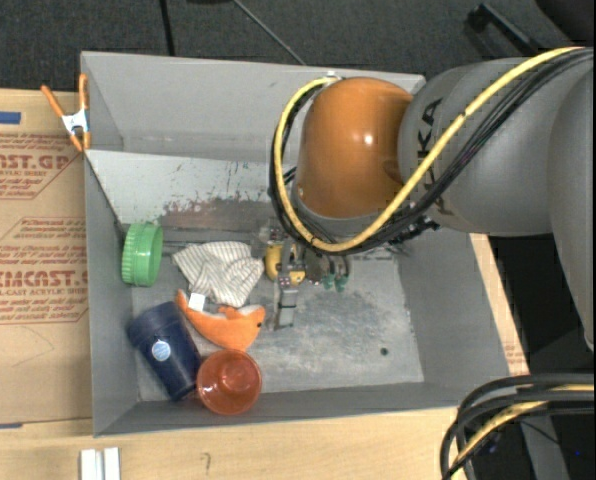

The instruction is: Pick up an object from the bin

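In the camera view the arm, with its rounded orange wrist cover (pixel 348 148), reaches in from 3 o'clock, and the gripper (pixel 286 308) hangs low near the middle of the grey metal bin (pixel 378 353). It is over bare floor, just beside a cluster of things on its 9 o'clock side. Nothing is visibly held, and I cannot tell how wide the gripper stands. Nearest to it are a crumpled white-and-grey patterned cloth (pixel 218 271) at about 10 o'clock and a curved orange plastic piece (pixel 223 325) at about 8 o'clock, whose tip comes close to the gripper. Further toward 7 o'clock lie a translucent orange-red plastic cup (pixel 228 383) and a dark blue cylinder with a white round mark (pixel 166 351), close together. A green ribbed plastic lid (pixel 141 254) stands apart at 9 o'clock by the left wall. The step in hand looks like the approach, with no grasp made. Which thing it will take is not settled, though the orange piece or the cloth seems likeliest. The next move would call for shifting toward 9 o'clock to centre over one of them, then lowering and closing without snagging its neighbour.
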Controlling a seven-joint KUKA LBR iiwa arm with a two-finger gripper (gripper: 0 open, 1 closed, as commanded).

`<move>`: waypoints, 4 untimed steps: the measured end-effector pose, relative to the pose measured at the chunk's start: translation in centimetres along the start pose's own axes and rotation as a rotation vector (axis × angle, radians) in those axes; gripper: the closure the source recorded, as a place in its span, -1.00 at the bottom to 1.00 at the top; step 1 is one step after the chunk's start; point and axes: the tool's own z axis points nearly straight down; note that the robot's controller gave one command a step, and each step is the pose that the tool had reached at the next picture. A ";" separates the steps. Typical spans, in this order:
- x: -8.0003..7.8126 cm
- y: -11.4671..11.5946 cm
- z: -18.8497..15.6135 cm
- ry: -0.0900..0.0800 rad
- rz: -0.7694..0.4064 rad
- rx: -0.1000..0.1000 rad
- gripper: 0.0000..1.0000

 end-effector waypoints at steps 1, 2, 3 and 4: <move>-0.1 -0.1 -0.5 -0.008 0.001 -0.001 -1.00; 0.7 0.9 3.3 -0.014 -0.066 0.001 -1.00; 1.5 1.7 8.2 -0.010 -0.283 0.002 -1.00; 2.7 4.9 12.3 -0.011 -0.022 0.001 1.00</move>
